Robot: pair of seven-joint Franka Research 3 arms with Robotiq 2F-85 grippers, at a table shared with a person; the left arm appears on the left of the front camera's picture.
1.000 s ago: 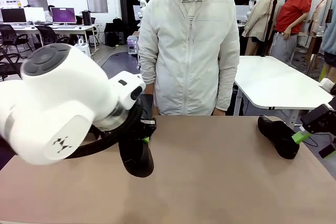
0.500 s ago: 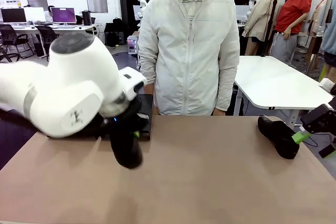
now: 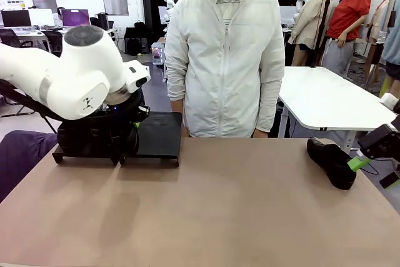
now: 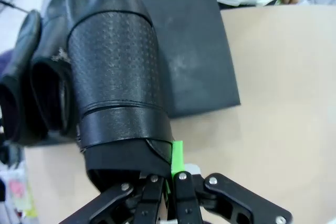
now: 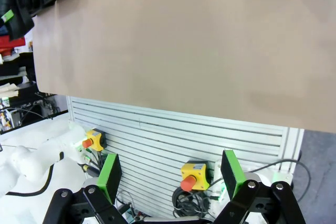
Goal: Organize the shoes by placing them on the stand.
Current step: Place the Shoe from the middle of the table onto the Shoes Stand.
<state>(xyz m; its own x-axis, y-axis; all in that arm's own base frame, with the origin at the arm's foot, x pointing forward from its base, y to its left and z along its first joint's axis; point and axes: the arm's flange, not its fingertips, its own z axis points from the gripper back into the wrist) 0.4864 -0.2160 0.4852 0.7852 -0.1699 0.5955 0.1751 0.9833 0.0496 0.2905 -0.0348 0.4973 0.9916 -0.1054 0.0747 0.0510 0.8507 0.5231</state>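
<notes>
Well, I see the table (image 3: 250, 217) spread beneath both arms. The stand (image 4: 194, 51) lies just ahead of my left gripper (image 4: 170, 169), with two shoes (image 4: 42, 93) on the platform to its side. That gripper is clamped on the heel rim of a third shoe (image 4: 115, 77), toe over the stand. The fourth shoe (image 3: 331, 162) lies well away from my right gripper (image 5: 170, 174), whose jaws are wide and empty.

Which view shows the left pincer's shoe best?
Left wrist view: the held shoe is close and large, heel to toe. Front view: the left arm hides most of it. Right wrist view: a dark, unclear far-off patch.
</notes>
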